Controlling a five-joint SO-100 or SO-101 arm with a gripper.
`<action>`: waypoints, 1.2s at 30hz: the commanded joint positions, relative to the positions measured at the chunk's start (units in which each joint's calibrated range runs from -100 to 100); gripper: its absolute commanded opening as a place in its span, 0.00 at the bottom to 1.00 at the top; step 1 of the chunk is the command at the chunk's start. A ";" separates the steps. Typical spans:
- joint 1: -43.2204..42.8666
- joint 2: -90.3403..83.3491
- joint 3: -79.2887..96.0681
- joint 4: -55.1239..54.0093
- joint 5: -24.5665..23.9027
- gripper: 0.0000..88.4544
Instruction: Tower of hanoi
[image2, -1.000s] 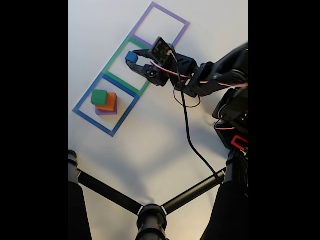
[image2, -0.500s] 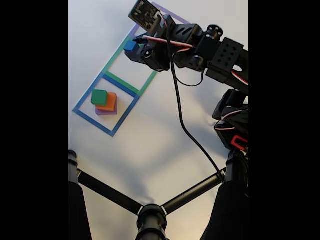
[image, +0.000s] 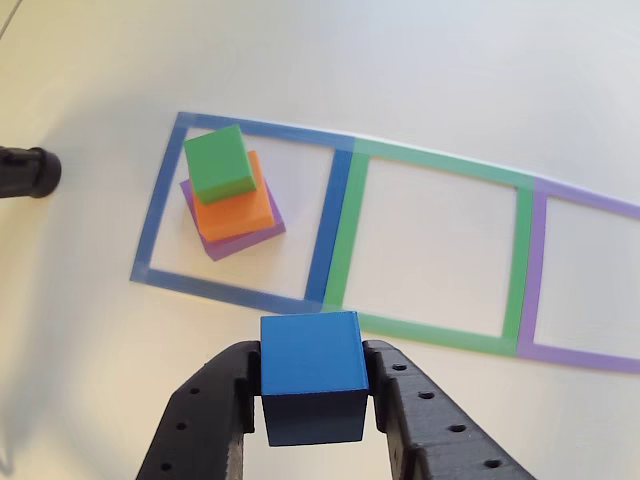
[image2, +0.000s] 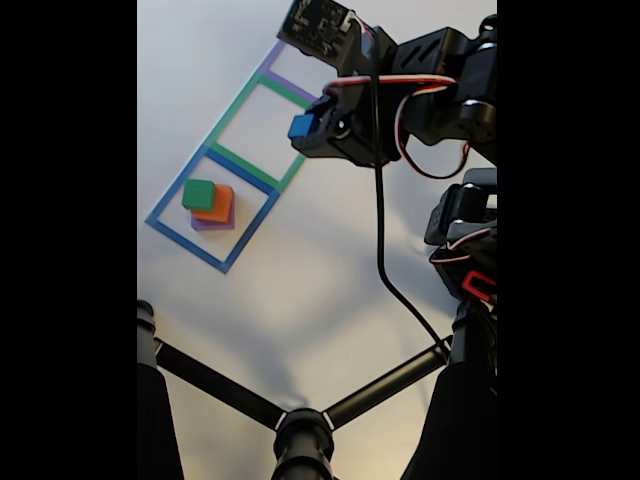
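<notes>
My gripper (image: 312, 385) (image2: 303, 130) is shut on the small blue cube (image: 311, 367) (image2: 301, 126) and holds it in the air, above the near edge of the green tape square (image: 435, 255) (image2: 255, 125). Inside the blue tape square (image: 240, 215) (image2: 213, 208) stands a stack: the green block (image: 220, 162) (image2: 198, 194) on the orange block (image: 235, 205) (image2: 218, 205) on the flat purple block (image: 240, 240) (image2: 210, 225). The stack sits twisted, each block turned a little against the one below.
A purple tape square (image: 590, 280) (image2: 290, 85) lies beyond the green one. Black tripod legs (image2: 300, 410) cross the table's lower part in the fixed view, and a black rod end (image: 28, 172) pokes in at the left of the other view. The arm's cable (image2: 385, 260) hangs down.
The gripper has lifted the blue cube off the green square and swung it to the right and a little down in the fixed view. The stack has not moved.
</notes>
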 joint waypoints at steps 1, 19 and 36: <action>-2.95 -2.95 -4.35 3.37 -1.94 0.01; -2.87 -5.75 36.54 -45.76 10.56 0.01; -7.29 10.67 47.63 -81.05 10.56 0.02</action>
